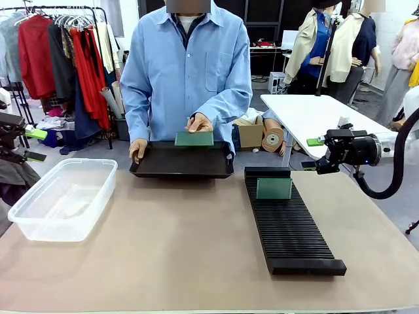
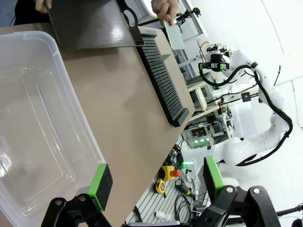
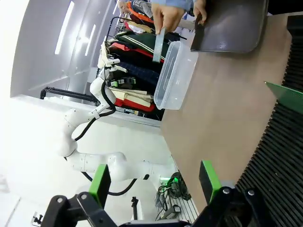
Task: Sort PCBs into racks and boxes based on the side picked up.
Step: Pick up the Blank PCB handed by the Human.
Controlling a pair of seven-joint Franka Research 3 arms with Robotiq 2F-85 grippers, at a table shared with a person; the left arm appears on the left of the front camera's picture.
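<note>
In the front view, one PCB [image 1: 194, 138] is being held upright by the person's hand [image 1: 200, 122] at the black tray [image 1: 183, 169], while a second PCB [image 1: 273, 188] is being carried on edge by the rack [image 1: 294, 229]; the box [image 1: 39, 219] is being borne by the bench [image 1: 170, 248]. In the left wrist view, the left end effector [image 2: 156, 182] is being shown spread near the box. In the right wrist view, the right end effector [image 3: 154, 182] is being shown spread beside the rack. The held board is being judged light, stiff and thin, best pinched by a free edge.
</note>
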